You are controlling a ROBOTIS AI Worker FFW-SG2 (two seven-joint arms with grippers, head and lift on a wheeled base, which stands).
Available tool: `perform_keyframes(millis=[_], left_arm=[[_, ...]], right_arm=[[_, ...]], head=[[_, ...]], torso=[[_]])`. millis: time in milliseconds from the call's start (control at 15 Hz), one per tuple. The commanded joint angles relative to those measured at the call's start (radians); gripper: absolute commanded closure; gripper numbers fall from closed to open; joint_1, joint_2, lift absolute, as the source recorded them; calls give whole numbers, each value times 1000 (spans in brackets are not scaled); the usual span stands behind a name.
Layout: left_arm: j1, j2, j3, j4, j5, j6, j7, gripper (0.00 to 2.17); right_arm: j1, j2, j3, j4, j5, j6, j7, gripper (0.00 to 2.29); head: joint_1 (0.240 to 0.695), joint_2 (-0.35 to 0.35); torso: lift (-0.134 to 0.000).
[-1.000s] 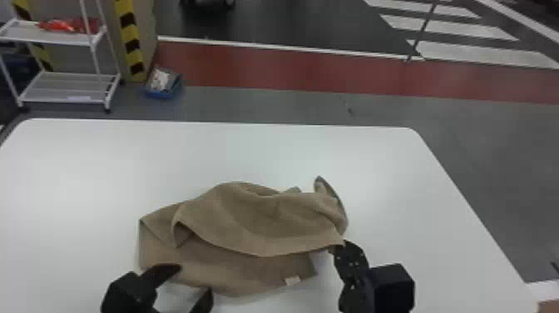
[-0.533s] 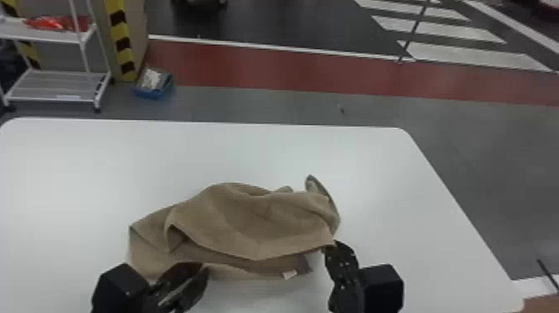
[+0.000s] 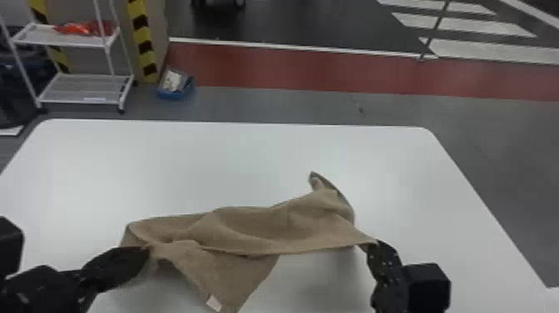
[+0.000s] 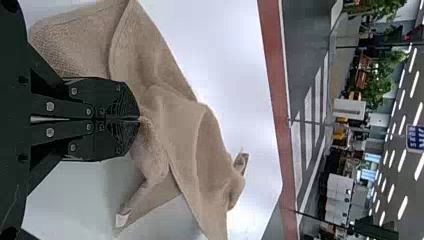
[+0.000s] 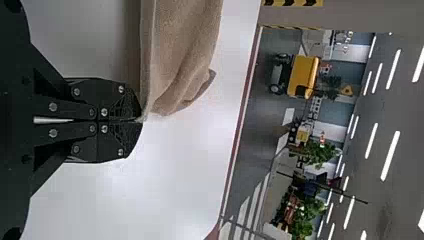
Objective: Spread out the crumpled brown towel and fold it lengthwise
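My left gripper [image 3: 146, 249] had just moved left with a pinch of the brown towel [image 3: 266, 229]. My right gripper's [image 3: 372, 245] fingers pinched a corner too. The towel got wider over the table [image 3: 291, 158], but looked bunchy, not ready to fold.

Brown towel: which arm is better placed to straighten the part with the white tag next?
Left, probably: the left gripper pinches the towel nearer the white tag, while the right gripper holds it farther off.
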Motion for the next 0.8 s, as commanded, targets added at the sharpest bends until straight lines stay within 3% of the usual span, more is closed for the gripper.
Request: perform_keyframes(millis=[0, 333, 467, 533, 600, 733], left_arm=[[-44, -6, 90, 29, 2, 3, 1, 1831], [-245, -9, 215, 166, 0, 178, -26, 1828], [-311, -10, 209, 240, -23, 203, 38, 1730], [-315, -10, 195, 256, -23, 203, 101, 1133], [-311, -13, 177, 263, -32, 194, 155, 110], [-294, -15, 143, 256, -78, 197, 208, -2]], right_arm=[[2, 2, -7, 2, 0, 2, 0, 1295], [8, 8, -22, 0, 0, 5, 0, 1295], [11, 11, -24, -4, 0, 8, 0, 1295], [12, 12, -22, -3, 0, 8, 0, 1295], [12, 14, -21, -3, 2, 8, 2, 1295], [12, 14, -17, -4, 3, 8, 2, 1291]], head=[[695, -93], [695, 41], [695, 72], [695, 100], [695, 113], [695, 134]], torso=[[-120], [-120], [-120], [-120], [-120], [-120]])
